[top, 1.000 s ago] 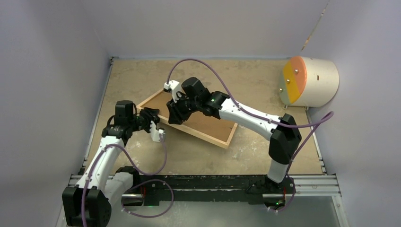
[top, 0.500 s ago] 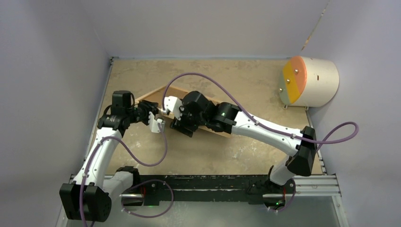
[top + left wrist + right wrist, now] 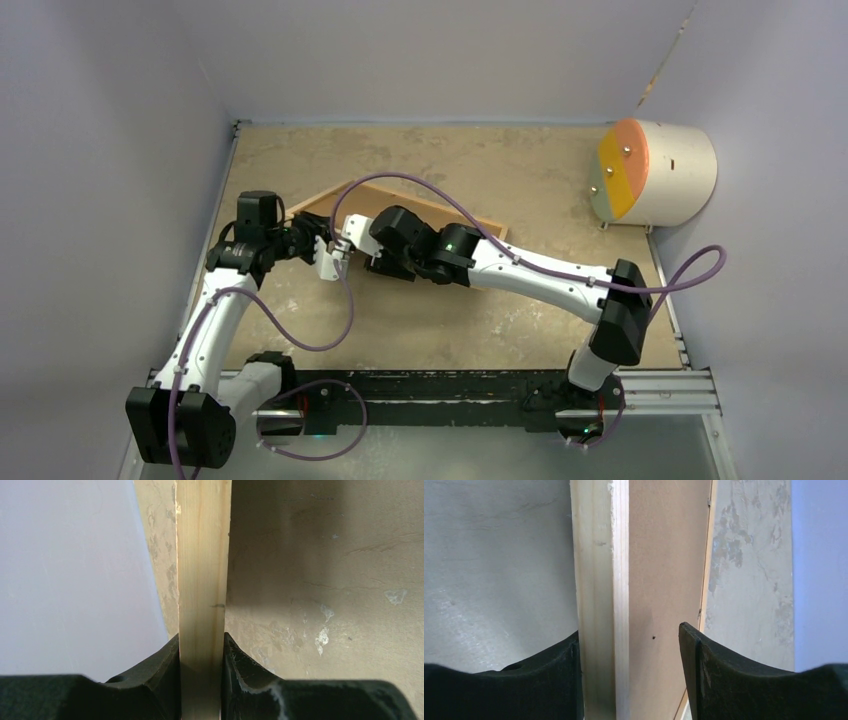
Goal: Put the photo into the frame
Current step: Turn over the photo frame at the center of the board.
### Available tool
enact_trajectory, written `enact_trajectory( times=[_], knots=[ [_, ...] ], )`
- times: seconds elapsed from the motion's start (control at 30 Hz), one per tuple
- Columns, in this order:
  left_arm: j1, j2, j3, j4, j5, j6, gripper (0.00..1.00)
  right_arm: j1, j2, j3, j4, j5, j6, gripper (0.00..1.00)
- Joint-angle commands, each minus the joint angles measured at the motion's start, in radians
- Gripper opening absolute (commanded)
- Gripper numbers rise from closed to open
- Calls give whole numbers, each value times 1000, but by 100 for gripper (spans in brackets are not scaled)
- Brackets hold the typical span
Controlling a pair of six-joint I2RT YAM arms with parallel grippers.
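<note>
The frame (image 3: 420, 208) stands tipped up on its long edge in the middle of the table, so the top view shows it as a thin light-orange strip. My left gripper (image 3: 325, 247) is shut on its wooden strip (image 3: 202, 570) near the left end; both pads press the wood around my left gripper (image 3: 201, 652). My right gripper (image 3: 372, 258) is open and straddles the frame's edge (image 3: 596, 555). Its left finger (image 3: 559, 670) touches the strip and its right finger stands apart from the brown backing board (image 3: 666, 565) set in the frame. The photo is not in view.
A beige half-drum with an orange and yellow face (image 3: 655, 172) stands at the back right corner. Lilac walls close the table on the left, back and right. The arms' metal rail (image 3: 440, 385) runs along the near edge. Purple cables loop over both arms.
The frame has tipped from lying slanted on the table to standing on its edge. My right gripper moved right along it. My left gripper rose with the frame's left end.
</note>
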Motion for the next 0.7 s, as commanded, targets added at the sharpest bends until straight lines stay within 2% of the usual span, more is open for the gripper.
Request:
enact_trajectory(
  times=[0.0, 0.1, 0.23, 0.33, 0.43, 0.5, 0.67],
  knots=[
    [-2, -16, 47, 46, 54, -14, 21, 12, 13, 7, 28, 88, -38, 61],
    [-2, -17, 50, 50, 59, -26, 25, 21, 5, -9, 63, 105, -49, 57],
    [0, -39, 37, 99, 70, -55, 38, 24, -25, -22, 142, 124, -40, 48],
    [0, -41, 42, 117, 77, -81, 42, 23, -37, -13, 160, 132, -38, 41],
    [0, -45, 47, 140, 78, -127, 63, 23, -56, -10, 192, 131, -40, 34],
    [3, -55, 44, 153, 77, -134, 79, 23, -47, 24, 148, 89, -9, 31],
    [32, -68, 78, 172, 85, -221, 86, 17, 7, 137, 72, 75, 40, 21]
  ],
)
